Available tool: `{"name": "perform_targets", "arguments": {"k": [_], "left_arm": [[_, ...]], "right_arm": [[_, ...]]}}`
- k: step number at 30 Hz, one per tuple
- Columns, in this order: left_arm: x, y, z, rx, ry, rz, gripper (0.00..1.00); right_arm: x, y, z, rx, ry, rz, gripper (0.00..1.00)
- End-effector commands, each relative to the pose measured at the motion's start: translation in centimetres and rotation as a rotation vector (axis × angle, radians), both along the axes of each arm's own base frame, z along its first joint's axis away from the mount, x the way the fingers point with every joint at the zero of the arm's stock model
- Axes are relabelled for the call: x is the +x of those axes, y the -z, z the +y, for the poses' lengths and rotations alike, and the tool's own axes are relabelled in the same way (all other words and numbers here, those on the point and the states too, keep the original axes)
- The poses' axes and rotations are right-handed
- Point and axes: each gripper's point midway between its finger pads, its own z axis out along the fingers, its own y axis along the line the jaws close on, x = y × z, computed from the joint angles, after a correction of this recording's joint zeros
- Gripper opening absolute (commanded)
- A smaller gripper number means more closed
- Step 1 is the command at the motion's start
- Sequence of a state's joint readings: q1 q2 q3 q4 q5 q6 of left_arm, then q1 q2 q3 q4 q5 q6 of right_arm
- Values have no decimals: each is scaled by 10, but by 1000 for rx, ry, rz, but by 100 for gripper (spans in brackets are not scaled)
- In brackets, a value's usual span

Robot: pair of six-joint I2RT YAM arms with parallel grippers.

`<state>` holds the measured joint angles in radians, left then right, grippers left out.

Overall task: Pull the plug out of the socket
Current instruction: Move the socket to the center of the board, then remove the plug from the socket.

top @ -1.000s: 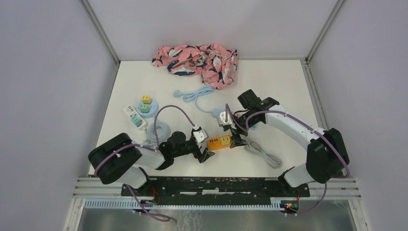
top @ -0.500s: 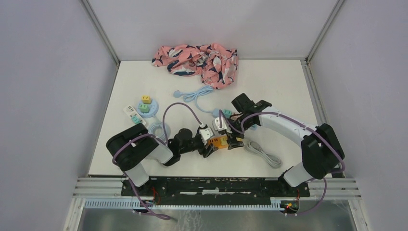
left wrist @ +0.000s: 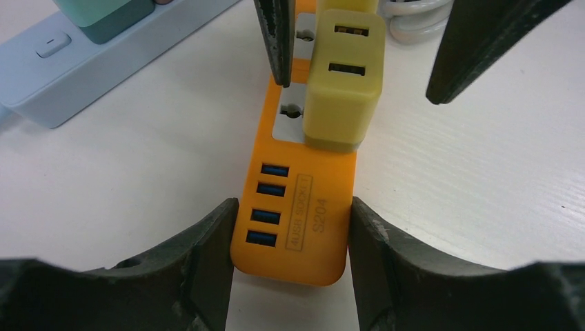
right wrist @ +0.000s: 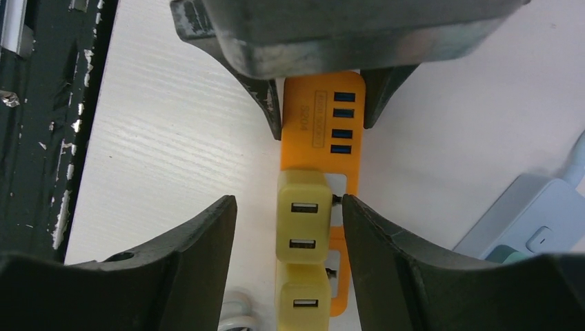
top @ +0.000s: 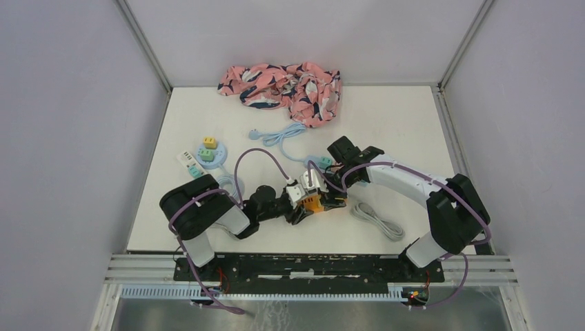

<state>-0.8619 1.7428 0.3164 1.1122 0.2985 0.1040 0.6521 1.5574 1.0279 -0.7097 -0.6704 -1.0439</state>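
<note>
orange power strip (left wrist: 293,227) | boxed label by USB ports: "4USB SOCKET" | beside it: "S204"

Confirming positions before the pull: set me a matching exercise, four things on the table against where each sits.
1 orange power strip
2 yellow plug nearest the USB ports
3 grey cable
4 patterned cloth

A at the table's far edge
B between the left gripper fingers
C looped right of the strip
D plugged in, between the right gripper fingers

Pairs: 1-B, 2-D, 3-C, 4-A
</note>
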Motion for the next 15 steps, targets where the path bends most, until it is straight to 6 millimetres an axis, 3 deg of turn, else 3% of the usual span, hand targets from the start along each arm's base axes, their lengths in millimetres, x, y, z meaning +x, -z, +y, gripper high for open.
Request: {"name": "perform_targets", "arguments": {"k": [1, 3, 8, 15], "left_arm": [[-3, -13, -6, -72, 6, -2, 29], [-4, -11, -5, -71, 1, 7, 21], [-6, -11, -4, -73, -2, 18, 7], [-8, -4, -4, -22, -9, 6, 3]], "right_arm": [[11, 1, 2, -14, 29, -35, 61], [13, 1, 2, -20, 32, -34, 55], [8, -1, 5, -10, 22, -13, 27], [-28, -13, 17, 70, -113, 88, 1]]}}
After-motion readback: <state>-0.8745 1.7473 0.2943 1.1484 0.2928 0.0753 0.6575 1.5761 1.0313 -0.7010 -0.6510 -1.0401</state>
